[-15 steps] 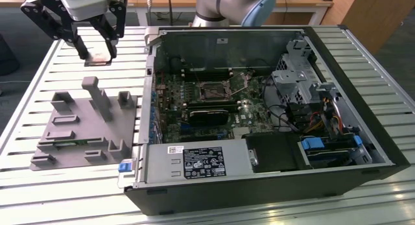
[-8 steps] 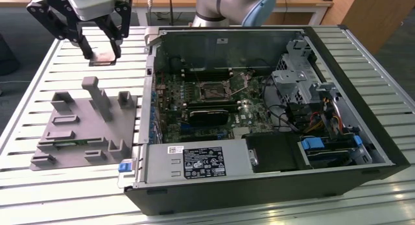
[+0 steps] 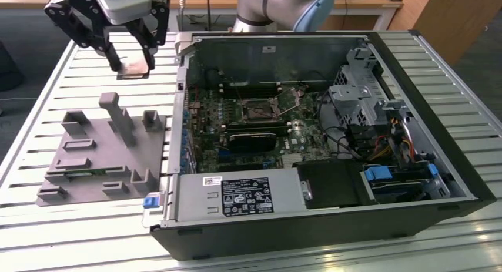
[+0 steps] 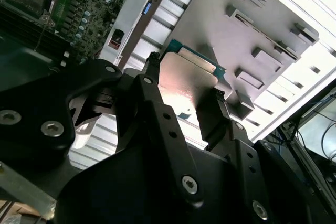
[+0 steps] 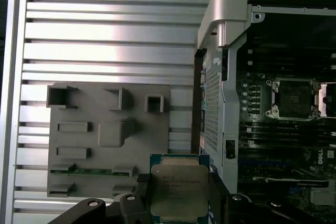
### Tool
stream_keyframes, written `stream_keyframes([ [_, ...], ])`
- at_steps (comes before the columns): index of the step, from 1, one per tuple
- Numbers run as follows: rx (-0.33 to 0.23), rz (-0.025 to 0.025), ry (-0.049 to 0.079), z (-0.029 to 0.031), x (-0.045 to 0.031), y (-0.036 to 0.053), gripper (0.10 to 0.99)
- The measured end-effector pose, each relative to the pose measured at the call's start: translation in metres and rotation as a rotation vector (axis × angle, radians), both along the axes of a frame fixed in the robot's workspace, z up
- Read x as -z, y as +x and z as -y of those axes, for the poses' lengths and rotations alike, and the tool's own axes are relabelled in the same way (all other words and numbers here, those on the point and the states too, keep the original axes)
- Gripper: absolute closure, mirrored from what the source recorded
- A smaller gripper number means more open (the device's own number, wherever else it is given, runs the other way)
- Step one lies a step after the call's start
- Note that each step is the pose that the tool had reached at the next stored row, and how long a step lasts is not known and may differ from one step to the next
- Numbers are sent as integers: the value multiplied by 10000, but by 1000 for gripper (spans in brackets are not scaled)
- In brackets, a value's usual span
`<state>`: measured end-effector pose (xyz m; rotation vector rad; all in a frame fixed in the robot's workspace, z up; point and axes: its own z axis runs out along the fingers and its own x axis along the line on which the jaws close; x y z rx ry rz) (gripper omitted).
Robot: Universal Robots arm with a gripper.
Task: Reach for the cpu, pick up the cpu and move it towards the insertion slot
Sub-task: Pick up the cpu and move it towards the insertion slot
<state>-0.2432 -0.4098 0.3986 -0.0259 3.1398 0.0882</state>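
Note:
My gripper (image 3: 131,63) hangs above the slatted table at the exterior view's far left, beyond the grey fixture. It is shut on the cpu (image 5: 178,188), a flat square chip with a silvery top and a thin green rim. In both wrist views the black fingers (image 4: 214,109) clamp two opposite edges of the cpu (image 4: 186,77), which is clear of the fixture below. The insertion slot (image 3: 257,109) is a dark square socket with a metal frame on the motherboard inside the open computer case. It also shows in the first wrist view as the insertion slot (image 5: 291,98), well away from the chip.
A grey plastic fixture (image 3: 94,160) with raised blocks lies on the slatted table (image 3: 63,66). The case's metal side wall (image 5: 223,30) stands between the gripper and the motherboard. A black finned card (image 3: 251,140) sits just in front of the socket, with drive cages and cables (image 3: 368,113) to its right.

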Motion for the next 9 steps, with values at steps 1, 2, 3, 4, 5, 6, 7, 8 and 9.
stream_keyframes([
  [1, 0, 1, 0, 0, 0, 12, 553],
  [2, -1, 1, 1, 0, 0, 24, 553],
  [3, 0, 0, 0, 0, 0, 35, 553],
  [4, 0, 0, -1, 0, 0, 46, 553],
  [5, 0, 1, 0, 0, 0, 58, 553],
  [6, 0, 0, 0, 0, 0, 69, 553],
  [7, 0, 0, 0, 0, 0, 80, 553],
  [8, 1, 0, 0, 0, 0, 92, 553],
  [9, 0, 0, 0, 0, 0, 105, 553],
])
